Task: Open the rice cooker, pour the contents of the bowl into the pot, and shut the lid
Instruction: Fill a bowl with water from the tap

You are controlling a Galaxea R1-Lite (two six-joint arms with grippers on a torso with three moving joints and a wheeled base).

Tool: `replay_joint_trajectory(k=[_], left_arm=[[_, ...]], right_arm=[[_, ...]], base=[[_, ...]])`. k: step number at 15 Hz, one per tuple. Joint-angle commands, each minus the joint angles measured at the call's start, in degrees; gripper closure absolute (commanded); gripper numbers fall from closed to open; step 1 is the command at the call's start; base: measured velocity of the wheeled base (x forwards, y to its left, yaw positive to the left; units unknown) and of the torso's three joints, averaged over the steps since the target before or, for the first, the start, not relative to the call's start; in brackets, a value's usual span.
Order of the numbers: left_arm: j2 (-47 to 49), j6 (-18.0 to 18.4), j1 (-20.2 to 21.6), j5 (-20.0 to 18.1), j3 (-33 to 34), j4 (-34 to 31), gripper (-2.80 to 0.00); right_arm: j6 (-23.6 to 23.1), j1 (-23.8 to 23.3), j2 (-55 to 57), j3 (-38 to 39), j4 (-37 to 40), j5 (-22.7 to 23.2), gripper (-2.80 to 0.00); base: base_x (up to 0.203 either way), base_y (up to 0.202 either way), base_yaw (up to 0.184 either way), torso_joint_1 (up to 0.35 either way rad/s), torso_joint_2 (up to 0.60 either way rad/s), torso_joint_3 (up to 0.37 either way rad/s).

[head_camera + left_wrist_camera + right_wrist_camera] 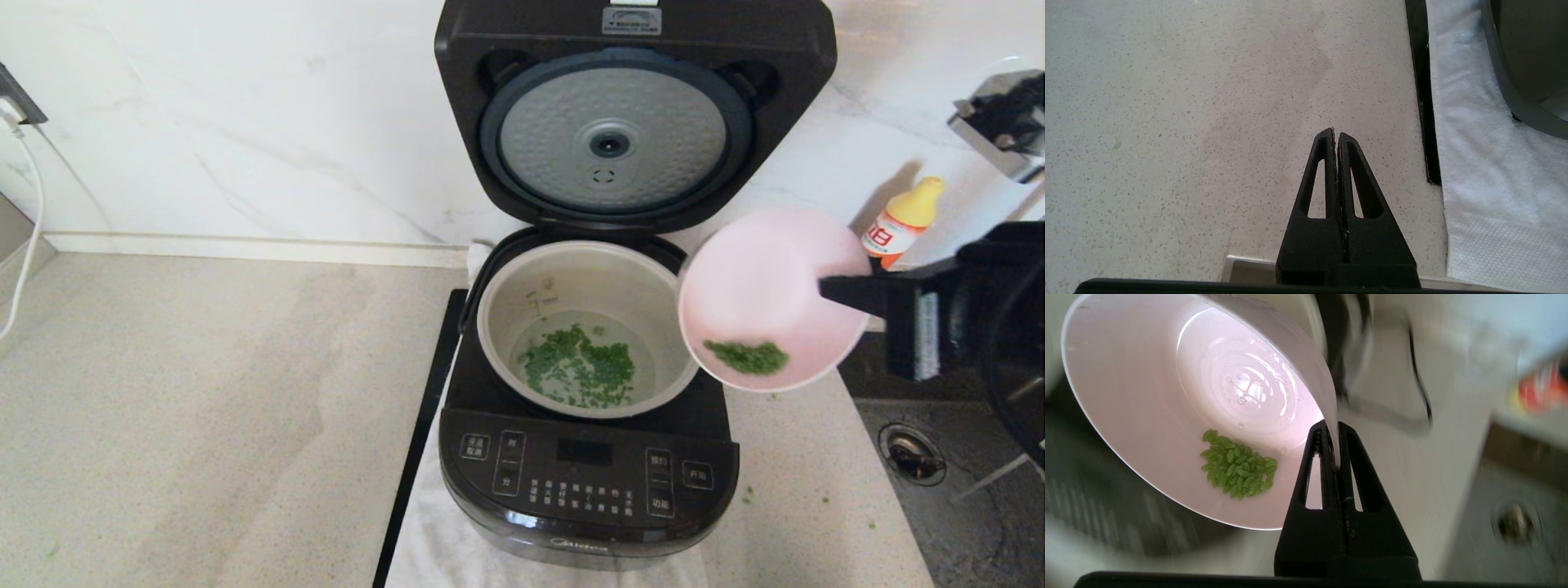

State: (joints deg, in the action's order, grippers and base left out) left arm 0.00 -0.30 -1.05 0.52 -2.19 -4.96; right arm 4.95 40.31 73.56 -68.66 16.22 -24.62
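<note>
Head view shows the worktop (204,408), pale and speckled, with the rice cooker (588,482) standing on a white cloth (457,539) at about 6 o'clock of the scene. The lid (633,122) is raised upright at 12 o'clock of the cooker, its dimpled silver disc facing forward. The pot (588,327) sits in the body, with water and a scatter of green grains (580,367) on its bottom. At 3 o'clock of the pot the pink bowl (771,298) is held tilted, its rim over or just beside the pot's rim; I cannot tell if they touch. A small clump of grains (747,357) sticks to the lower inside of the bowl.

The right tool (1333,457) is pinching the bowl's rim, one finger inside and one outside. The left tool (1336,136) is pressed together on nothing, parked above the bare worktop at 9 o'clock of the cooker. A small yellow-capped bottle (902,220) stands at 2 o'clock, and some stray grains (747,492) lie on the worktop to the right of the cooker.

In my judgement the pouring is nearly finished, but the wet clump may stay in the bowl. Because the hold is a thin pinch on a smooth rim, the bowl could slip or turn, and the clump could fall outside the pot.
</note>
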Motion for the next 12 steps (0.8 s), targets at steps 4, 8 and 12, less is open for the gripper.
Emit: replay_joint_trajectory(k=[4,8,12], left_arm=[[-0.18,-0.05,-0.01,0.00,0.00,-0.05,0.00],[-0.18,-0.05,-0.01,0.00,0.00,-0.05,0.00],[-0.18,-0.05,-0.01,0.00,0.00,-0.05,0.00]], right_arm=[[0.20,-21.96,-9.36,-1.12,18.84,13.54,0.00],[-0.23,-46.96,-7.61,-1.13,23.02,20.02,0.00],[-1.23,-70.20,2.06,-1.19,23.95,26.15,0.00]], base=[[0.000,0.000,0.000,0.000,0.00,0.000],[0.000,0.000,0.000,0.000,0.00,0.000],[0.000,0.000,0.000,0.000,0.00,0.000]])
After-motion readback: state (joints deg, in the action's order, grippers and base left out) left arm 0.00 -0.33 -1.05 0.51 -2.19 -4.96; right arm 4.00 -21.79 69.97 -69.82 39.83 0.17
